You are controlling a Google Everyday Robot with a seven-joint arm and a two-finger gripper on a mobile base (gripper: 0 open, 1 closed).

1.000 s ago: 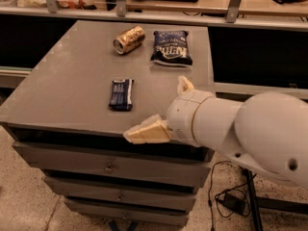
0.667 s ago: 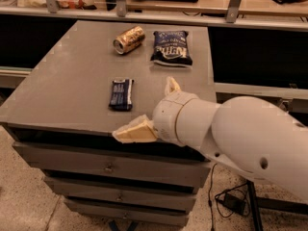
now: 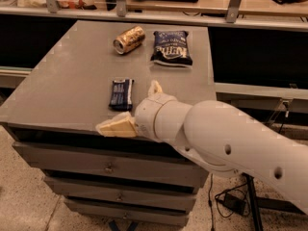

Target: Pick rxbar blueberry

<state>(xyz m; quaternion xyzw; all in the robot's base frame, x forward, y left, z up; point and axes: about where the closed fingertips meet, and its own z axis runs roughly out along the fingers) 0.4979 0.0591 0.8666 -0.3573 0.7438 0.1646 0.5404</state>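
Gripper: the gripper (image 3: 136, 107) hung over the front part of the grey tabletop (image 3: 62, 85), at the end of the white arm (image 3: 226, 143) that came in from the right.
Fingers: the 2 cream fingers (image 3: 117, 127) were spread wide apart and had hold of nothing; 1 lay near the table's front edge, the other pointed up further back.
Rxbar blueberry: the rxbar blueberry (image 3: 121, 93) lay flat on the tabletop, lengthwise front to back, just left of the gripper; its near end sat just behind the front finger, and whether they touched could not be told.
Can: a gold can (image 3: 129, 39) lay on its side towards the back of the table.
Chip bag: a dark blue chip bag (image 3: 171, 47) lay just right of the can.
Drawers: 3 grey drawer fronts (image 3: 106, 167) showed below the tabletop.
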